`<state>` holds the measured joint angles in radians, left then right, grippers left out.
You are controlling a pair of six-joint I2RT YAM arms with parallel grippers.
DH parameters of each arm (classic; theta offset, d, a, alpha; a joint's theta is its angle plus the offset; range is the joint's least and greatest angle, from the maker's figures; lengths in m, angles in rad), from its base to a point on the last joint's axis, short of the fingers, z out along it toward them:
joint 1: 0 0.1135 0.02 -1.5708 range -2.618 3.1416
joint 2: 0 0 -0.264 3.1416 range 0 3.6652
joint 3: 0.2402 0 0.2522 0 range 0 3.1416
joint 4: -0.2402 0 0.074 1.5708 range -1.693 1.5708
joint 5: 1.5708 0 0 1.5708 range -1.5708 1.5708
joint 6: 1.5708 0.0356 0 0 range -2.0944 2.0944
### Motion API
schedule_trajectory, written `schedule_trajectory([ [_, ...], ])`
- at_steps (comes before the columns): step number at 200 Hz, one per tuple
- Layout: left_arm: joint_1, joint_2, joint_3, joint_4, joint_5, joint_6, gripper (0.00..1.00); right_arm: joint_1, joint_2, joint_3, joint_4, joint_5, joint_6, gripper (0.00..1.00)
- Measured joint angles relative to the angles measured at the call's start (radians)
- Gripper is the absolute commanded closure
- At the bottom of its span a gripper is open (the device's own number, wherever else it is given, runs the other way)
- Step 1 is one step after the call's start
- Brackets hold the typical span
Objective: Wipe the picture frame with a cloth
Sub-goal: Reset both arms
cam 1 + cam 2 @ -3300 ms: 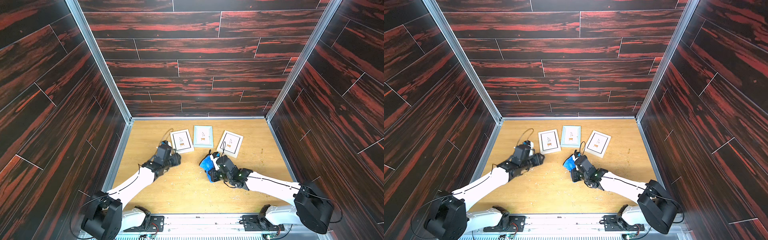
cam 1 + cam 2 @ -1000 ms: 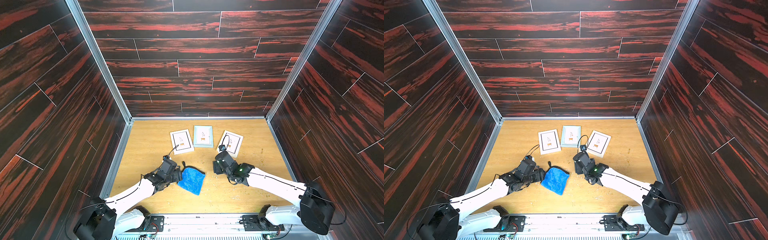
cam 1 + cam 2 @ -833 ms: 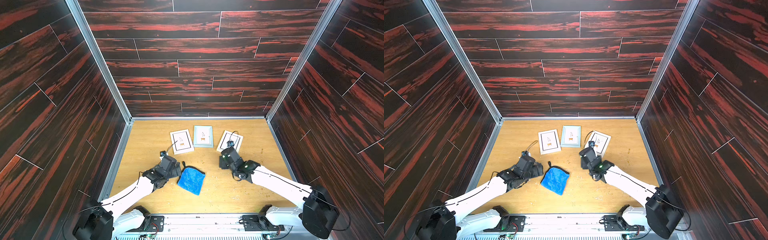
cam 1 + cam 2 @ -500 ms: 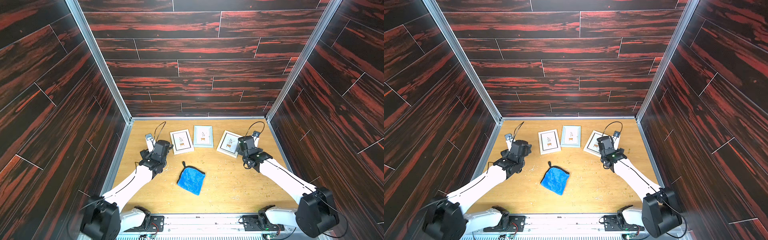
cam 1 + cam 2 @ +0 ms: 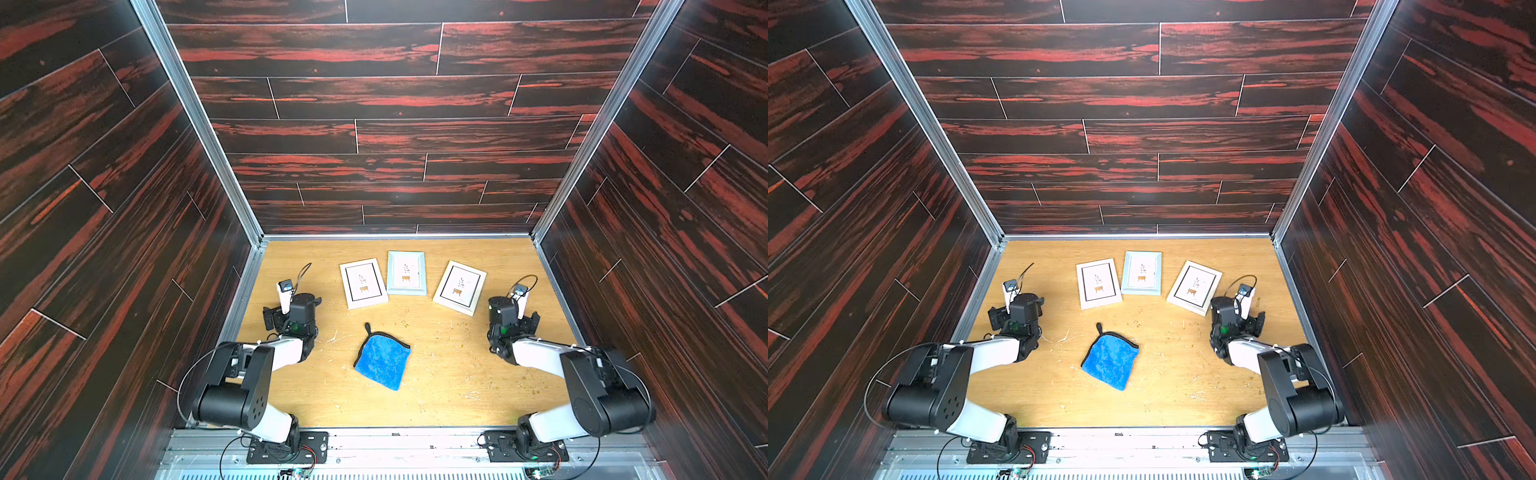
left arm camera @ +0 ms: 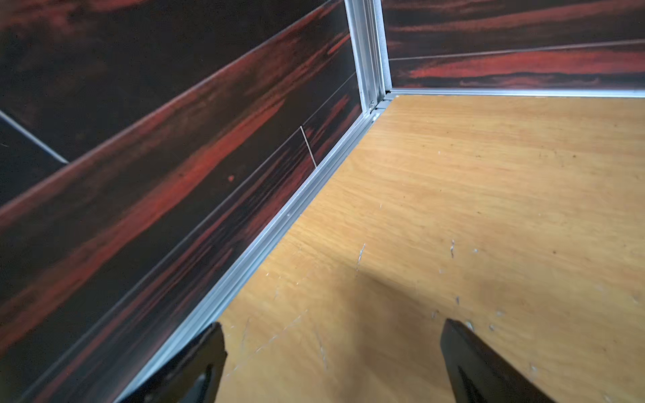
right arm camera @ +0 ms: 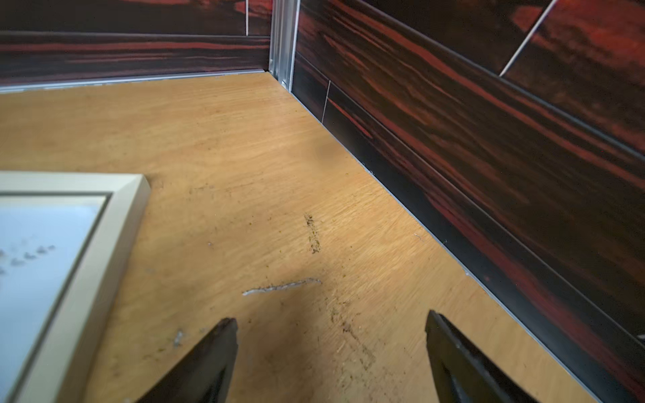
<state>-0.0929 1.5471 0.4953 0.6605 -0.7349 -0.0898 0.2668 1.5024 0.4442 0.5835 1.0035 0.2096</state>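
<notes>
The cloth (image 5: 382, 360) now lies dropped on the surface (image 5: 436, 395); left arm (image 5: 286, 351) and right arm (image 5: 536, 355) have drawn back either side of it, jaws released and empty, so wiping looks finished

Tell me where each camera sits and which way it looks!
Both top views: high above the robot, looking down at the table, cloth, left frame, middle frame and right frame; left arm and right arm show.
Left wrist: on the left arm, facing the table's far corner and wall; the open left gripper shows.
Right wrist: on the right arm, facing the opposite far corner; the open right gripper shows.
Shared: right wrist and top views see the right frame.
</notes>
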Motion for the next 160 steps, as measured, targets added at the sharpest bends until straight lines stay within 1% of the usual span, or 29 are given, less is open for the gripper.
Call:
schedule_trajectory([
  [15,0.023,0.011,-0.003,0.018,0.055,-0.004,0.0,-0.006,0.007,-0.059,0.132,-0.035,-0.053,0.13],
  [33,0.039,0.011,-0.006,0.056,0.116,-0.01,0.0,-0.016,-0.01,-0.134,0.315,-0.123,-0.116,0.12],
  [52,0.056,0.008,-0.056,0.15,0.189,-0.022,0.0,-0.021,-0.034,-0.192,0.46,-0.214,-0.169,0.12],
  [62,0.066,0.019,-0.093,0.216,0.209,-0.021,0.0,-0.025,-0.032,-0.216,0.541,-0.266,-0.193,0.11],
  [74,0.072,0.037,-0.119,0.252,0.23,-0.023,0.0,-0.042,0.003,-0.242,0.663,-0.328,-0.209,0.09],
  [88,0.075,0.037,-0.121,0.248,0.246,-0.028,0.0,-0.067,0.105,-0.256,0.805,-0.384,-0.23,0.07],
  [91,0.076,0.037,-0.121,0.252,0.25,-0.03,0.0,-0.07,0.121,-0.258,0.817,-0.396,-0.235,0.03],
  [93,0.076,0.037,-0.121,0.255,0.251,-0.03,0.0,-0.072,0.127,-0.259,0.821,-0.401,-0.238,0.02],
  [109,0.076,0.039,-0.121,0.293,0.257,-0.03,0.0,-0.074,0.124,-0.261,0.808,-0.439,-0.24,0.02],
  [135,0.076,0.039,-0.121,0.32,0.262,-0.03,0.0,-0.058,0.13,-0.206,0.83,-0.375,-0.245,0.02],
  [160,0.076,0.04,-0.121,0.338,0.263,-0.03,0.0,-0.043,0.132,-0.198,0.834,-0.343,-0.248,0.02],
])
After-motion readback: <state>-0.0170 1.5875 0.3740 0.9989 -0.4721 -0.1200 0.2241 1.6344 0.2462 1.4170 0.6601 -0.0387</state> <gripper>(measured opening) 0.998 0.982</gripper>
